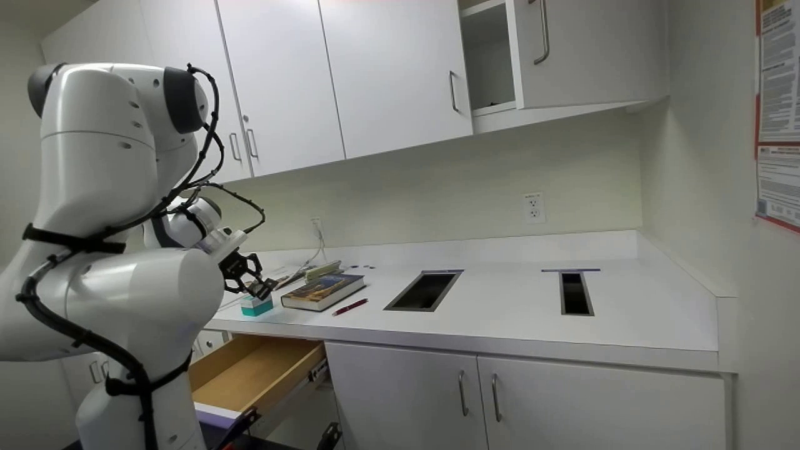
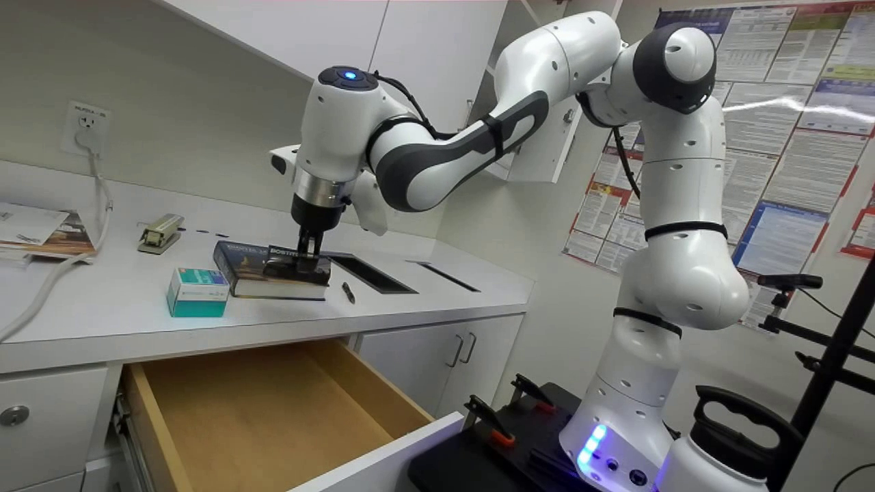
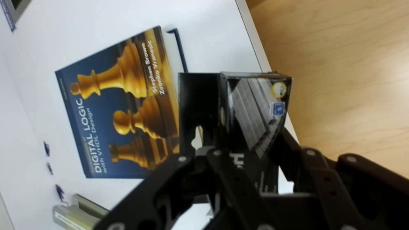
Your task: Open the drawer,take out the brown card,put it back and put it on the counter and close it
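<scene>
Pale white flat-fronted upper cabinets [image 1: 394,75] run across the top, the end door [image 1: 594,53] standing open. Below stretches the long, smooth white counter [image 1: 500,306], with two dark rectangular cutouts [image 1: 426,292] in its surface. The white jointed robot arm [image 2: 673,191], strapped with black cable, bends over it. Under the counter's edge the shallow drawer [image 2: 266,403], white at the front and light brown wood inside, stands pulled well out.

A thick dark-blue hardcover book [image 3: 118,105] lies flat on the counter, golden wooden chess pieces across its cover (the title includes "Digital Logic"). The black two-fingered gripper [image 2: 309,257] points down. Near the book, by the counter's front edge, stands a teal-and-white box [image 2: 198,294].

Pinched between the gripper's fingers is a small black printed box [image 3: 255,102], with a flat tab and a hanging slot. It is the closest match to the task's card (though it looks black and boxy). In the wrist view it covers part of the counter's edge, between the book and the drawer; whether it touches anything beneath, I cannot tell.

An olive stapler [image 2: 160,232] sits behind the book, and a slim dark-red pen [image 1: 350,307] lies between the book and the larger cutout.
</scene>
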Motion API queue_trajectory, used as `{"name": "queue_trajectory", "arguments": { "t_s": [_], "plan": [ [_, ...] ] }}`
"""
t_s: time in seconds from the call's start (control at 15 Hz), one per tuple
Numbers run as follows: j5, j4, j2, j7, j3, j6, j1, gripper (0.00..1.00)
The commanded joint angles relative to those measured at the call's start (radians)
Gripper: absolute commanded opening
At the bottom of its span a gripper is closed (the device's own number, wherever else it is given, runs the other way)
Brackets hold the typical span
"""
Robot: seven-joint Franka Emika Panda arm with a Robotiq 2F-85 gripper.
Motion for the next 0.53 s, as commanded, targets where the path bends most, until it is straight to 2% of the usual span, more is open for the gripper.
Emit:
{"name": "queue_trajectory", "arguments": {
  "t_s": [0.0, 0.2, 0.27, 0.33, 0.47],
  "plan": [
    [-0.012, -0.008, -0.009, 0.012, 0.022, -0.013, -0.027, 0.41],
    [-0.017, -0.027, -0.023, 0.017, 0.023, -0.014, -0.033, 0.41],
    [-0.031, -0.01, -0.006, 0.059, 0.016, -0.025, -0.026, 0.16],
    [-0.018, 0.024, 0.016, 0.114, 0.003, -0.036, -0.031, 0.16],
    [0.014, 0.058, 0.032, 0.141, -0.025, -0.029, -0.072, 0.16]
  ]
}}
